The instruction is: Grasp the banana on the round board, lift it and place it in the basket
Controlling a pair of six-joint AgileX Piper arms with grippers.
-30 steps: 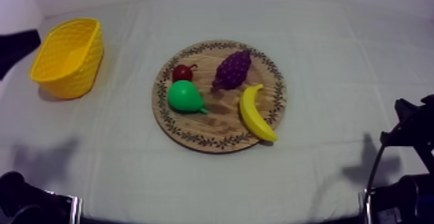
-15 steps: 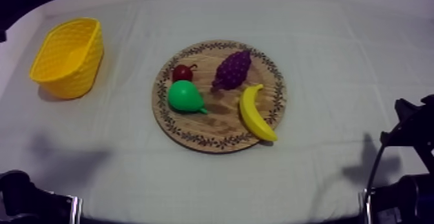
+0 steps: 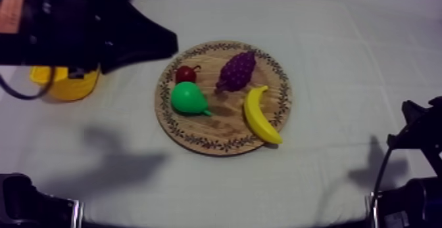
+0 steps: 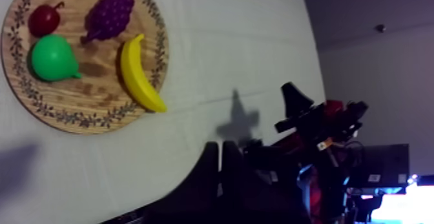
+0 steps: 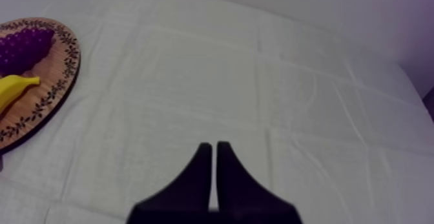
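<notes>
Banana (image 3: 261,115) lies on the wooden board (image 3: 227,127) — yellow basket (image 3: 68,90) well apart.

Pear (image 3: 189,98), grapes (image 3: 237,70), small red fruit (image 3: 185,73)

Left arm (image 3: 98,30) is up high, reaching in from the upper left in the top view. Left hand (image 4: 219,152) has its fingers pressed together w/ nothing btwn them. Right arm (image 3: 411,171) sits low at its side, right hand (image 5: 214,152) closed too, empty.
</notes>
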